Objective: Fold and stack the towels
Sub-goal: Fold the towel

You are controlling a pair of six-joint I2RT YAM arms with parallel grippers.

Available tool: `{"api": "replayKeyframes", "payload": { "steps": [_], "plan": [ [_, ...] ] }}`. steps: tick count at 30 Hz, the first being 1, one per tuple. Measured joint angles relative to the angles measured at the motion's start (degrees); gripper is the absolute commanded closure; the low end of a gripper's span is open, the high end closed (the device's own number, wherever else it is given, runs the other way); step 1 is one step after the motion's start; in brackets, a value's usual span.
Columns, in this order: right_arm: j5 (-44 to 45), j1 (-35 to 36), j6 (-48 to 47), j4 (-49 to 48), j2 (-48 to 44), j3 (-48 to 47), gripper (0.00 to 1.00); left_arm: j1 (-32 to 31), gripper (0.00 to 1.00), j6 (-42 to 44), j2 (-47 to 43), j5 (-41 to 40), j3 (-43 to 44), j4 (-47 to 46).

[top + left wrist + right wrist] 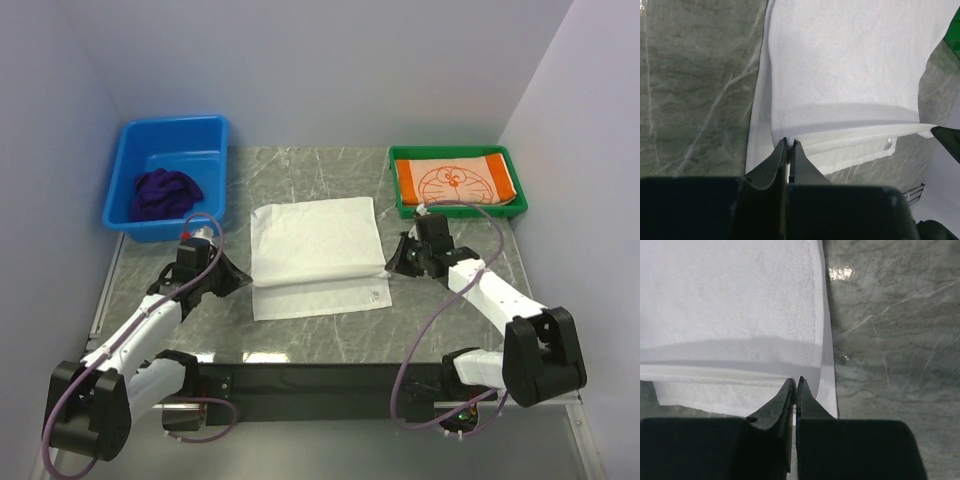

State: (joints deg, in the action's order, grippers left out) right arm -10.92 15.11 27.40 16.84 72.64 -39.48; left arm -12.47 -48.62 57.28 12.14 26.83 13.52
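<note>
The towels are counted as three: one orange, one white, one purple. The orange towel (455,180) is seen lying flat and folded inside the green tray (458,211), its cartoon face upward, so that piece is judged finished and is taken as the base of the stack.

The white towel (315,245) is spread on the table (300,170) just left of the green tray and slightly nearer the arms. Its far half is turned over toward the arms, its edge raised just short of the near edge, which suggests a first fold under way but not yet laid down.

The purple towel (165,193) is bunched in the blue bin (120,185), well to the left of the green tray, beyond the white towel. It is judged untouched.

Two containers and two arms are counted. The left gripper (791,142) is pinched tight on the raised edge at the corner far from the tray. The right gripper (795,382) is clamped on the same edge at the corner near the tray, with a sliver of cloth seen between its fingers.

Finishing the white fold, stacking it, and all the purple towel's handling are left.
</note>
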Motion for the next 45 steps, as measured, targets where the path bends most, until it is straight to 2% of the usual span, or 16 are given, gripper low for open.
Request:
{"api": "replayKeyframes", "payload": {
  "steps": [14,20,27,34,40,45],
  "plan": [
    [-0.15,0.00,0.37,1.97,-5.40,2.54,1.00,-0.57,0.99,-0.66,-6.16,0.50,-0.02,3.72],
    [-0.31,0.00,0.90,1.68,-3.91,3.50,1.00,-0.87,0.99,-1.90,-3.98,1.29,-3.32,2.60],
    [0.44,0.00,0.81,2.75,-1.64,1.64,1.00,-0.92,0.99,-2.10,0.70,1.20,-1.46,2.12],
    [1.70,0.00,0.44,4.37,-6.93,-0.74,1.00,-0.92,0.99,-1.84,-4.63,-0.24,4.13,5.25],
    [1.46,0.00,0.50,4.98,-11.61,0.09,1.00,-1.07,0.99,-1.88,-8.35,0.04,4.13,7.69],
    [0.92,0.00,1.01,4.33,-11.04,3.82,1.00,-1.27,0.99,-2.27,-8.26,1.01,0.46,6.38]
  ]
}}
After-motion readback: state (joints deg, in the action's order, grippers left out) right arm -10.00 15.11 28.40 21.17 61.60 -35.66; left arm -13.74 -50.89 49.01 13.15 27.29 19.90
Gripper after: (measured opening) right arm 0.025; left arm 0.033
